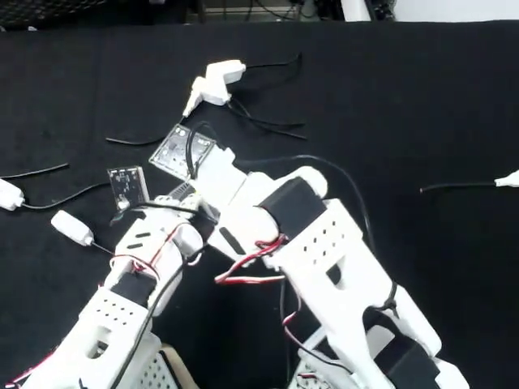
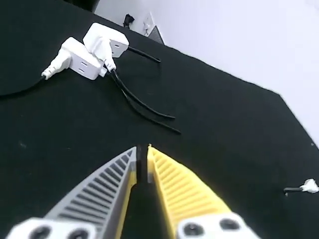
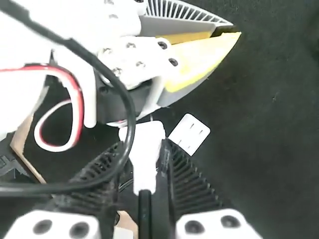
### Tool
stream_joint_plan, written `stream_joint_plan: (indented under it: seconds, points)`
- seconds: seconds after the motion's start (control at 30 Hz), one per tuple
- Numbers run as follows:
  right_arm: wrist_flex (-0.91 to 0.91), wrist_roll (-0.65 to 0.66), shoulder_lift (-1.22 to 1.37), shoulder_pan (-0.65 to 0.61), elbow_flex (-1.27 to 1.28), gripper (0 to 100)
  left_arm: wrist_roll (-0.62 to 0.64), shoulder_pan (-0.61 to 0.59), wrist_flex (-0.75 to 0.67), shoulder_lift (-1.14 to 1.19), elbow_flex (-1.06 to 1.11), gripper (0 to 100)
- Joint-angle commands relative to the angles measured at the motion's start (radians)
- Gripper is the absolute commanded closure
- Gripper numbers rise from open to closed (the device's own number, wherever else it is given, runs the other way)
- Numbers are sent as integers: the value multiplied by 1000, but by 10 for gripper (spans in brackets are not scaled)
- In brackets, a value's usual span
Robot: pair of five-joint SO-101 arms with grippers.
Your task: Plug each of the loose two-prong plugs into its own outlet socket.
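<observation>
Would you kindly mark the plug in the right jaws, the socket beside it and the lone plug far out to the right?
held plug (image 3: 148, 149): right wrist view, white body.
socket (image 3: 189, 133): right wrist view, slotted face.
lone plug (image 1: 509, 180): high view, white body.

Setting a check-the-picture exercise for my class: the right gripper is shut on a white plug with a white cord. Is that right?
No. The cord is black, not white. The right wrist view shows the right gripper shut on the white plug, its black cord trailing back from it.
</observation>
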Motion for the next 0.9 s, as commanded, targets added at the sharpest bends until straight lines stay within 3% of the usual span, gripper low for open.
stream_joint_plan:
  seconds: [0.0,0.2,0.37,0.57,0.67,0.87]
  points:
    - [-9,-41,-27,-15,-73,986,-32,39,-20,-3,2,948]
    - [-9,-68,-27,63,-71,986,-29,-97,-15,-6,2,948]
    - [-25,-143,-24,218,-62,985,-28,-364,-14,-14,4,948]
    - [-23,-167,70,253,19,985,-31,-625,-18,-14,96,952]
    - [-18,-198,166,325,30,985,-28,-662,-15,-14,108,952]
    - [29,-218,309,443,21,985,-28,-613,-15,-14,116,953]
